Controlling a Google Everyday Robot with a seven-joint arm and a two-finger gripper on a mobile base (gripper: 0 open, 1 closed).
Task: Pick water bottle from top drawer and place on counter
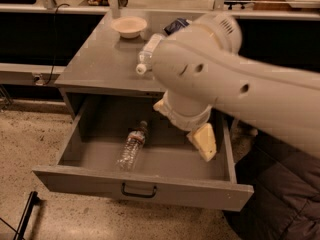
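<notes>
The water bottle (132,147), small and clear with a dark cap and a dark-red band, lies on its side in the left-middle of the open top drawer (150,184), cap toward the back. My gripper (202,143) hangs inside the drawer's right half, to the right of the bottle and apart from it. My big white arm (225,84) crosses the view from the right and hides the right side of the counter (102,59).
On the counter stand a cream bowl (129,26), a fatter bottle with a white cap (146,58) lying down, and a blue bag (176,25) partly behind my arm. A dark padded thing (282,194) sits right of the drawer. A black bar (24,218) lies on the floor at left.
</notes>
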